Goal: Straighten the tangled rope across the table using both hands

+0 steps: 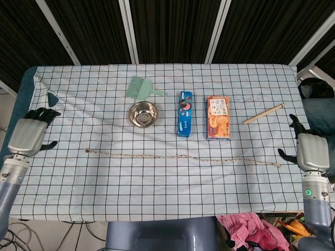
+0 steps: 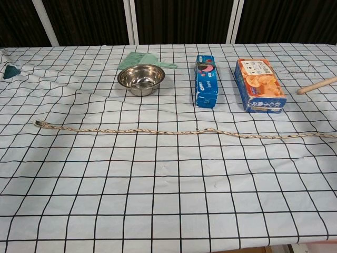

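The braided rope point(image 1: 180, 157) lies in a nearly straight line across the checked tablecloth, from its left end near the left side to its right end near the right edge; the chest view shows the rope point(image 2: 179, 132) stretched flat the same way. My left hand point(image 1: 29, 135) hovers at the table's left edge, fingers spread, holding nothing, well left of the rope's end. My right hand point(image 1: 310, 150) is raised at the right edge, fingers apart, empty, just right of the rope's other end. Neither hand appears in the chest view.
Behind the rope stand a steel bowl point(image 1: 143, 114), a green dustpan brush point(image 1: 140, 88), a blue cookie box point(image 1: 185, 113) and an orange cracker box point(image 1: 219, 117). A wooden stick point(image 1: 263, 113) lies at the back right. A dark triangular piece point(image 1: 52, 98) sits far left.
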`<state>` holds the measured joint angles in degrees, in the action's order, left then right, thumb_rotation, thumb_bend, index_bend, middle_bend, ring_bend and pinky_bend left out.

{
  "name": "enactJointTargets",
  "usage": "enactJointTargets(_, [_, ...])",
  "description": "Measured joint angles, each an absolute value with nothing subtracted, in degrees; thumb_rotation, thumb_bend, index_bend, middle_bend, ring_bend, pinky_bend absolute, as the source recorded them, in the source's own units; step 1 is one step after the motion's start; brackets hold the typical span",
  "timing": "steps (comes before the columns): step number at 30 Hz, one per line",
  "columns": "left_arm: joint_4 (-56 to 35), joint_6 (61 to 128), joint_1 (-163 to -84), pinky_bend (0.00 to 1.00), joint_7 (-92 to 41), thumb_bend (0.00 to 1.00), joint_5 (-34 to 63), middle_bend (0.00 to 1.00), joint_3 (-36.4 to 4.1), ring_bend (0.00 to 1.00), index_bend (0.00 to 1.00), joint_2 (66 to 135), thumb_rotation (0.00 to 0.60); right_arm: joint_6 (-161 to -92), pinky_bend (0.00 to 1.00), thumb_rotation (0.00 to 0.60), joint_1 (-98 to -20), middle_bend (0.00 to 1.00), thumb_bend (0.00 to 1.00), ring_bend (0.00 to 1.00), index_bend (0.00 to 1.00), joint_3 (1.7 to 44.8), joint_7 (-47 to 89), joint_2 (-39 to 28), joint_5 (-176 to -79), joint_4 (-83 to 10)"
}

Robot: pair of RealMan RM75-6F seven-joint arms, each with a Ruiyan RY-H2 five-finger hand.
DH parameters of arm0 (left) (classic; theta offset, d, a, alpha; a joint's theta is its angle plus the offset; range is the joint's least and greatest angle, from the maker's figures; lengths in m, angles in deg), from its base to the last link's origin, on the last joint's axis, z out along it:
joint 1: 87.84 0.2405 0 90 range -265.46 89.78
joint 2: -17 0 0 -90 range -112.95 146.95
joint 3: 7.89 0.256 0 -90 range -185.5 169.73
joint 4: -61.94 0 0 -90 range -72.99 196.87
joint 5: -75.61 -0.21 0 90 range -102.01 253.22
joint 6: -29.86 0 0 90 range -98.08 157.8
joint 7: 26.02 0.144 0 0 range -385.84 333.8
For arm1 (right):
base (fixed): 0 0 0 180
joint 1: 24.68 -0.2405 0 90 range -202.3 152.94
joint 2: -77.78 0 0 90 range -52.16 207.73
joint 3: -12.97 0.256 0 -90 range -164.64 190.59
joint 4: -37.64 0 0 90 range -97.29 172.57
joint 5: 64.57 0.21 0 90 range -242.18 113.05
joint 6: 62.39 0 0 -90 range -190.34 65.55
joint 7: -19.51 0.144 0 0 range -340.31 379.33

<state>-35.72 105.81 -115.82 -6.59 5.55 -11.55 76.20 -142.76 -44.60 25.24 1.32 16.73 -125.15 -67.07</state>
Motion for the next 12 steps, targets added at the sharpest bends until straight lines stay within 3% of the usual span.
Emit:
enactJointTargets(7, [-36.49, 118.96, -103.58, 0.05, -7.89, 0.11, -0.09, 0.17, -6.92, 0.06, 0.2, 75.61, 0.6, -154.25, 0.23, 0.6, -37.39, 0.21, 0.13, 0.36, 0.07, 17.6, 0.02, 11.34, -140.3, -65.52])
enactJointTargets(12, [-34.75, 124.12, -98.32, 0.05, -12.22, 0.11, -4.9, 0.15, -4.21, 0.06, 0.2, 76.23, 0.6, -156.43, 0.23, 0.6, -33.9, 0.19, 0.13, 0.35, 0.07, 14.02, -0.01, 8.92, -143.75, -62.95])
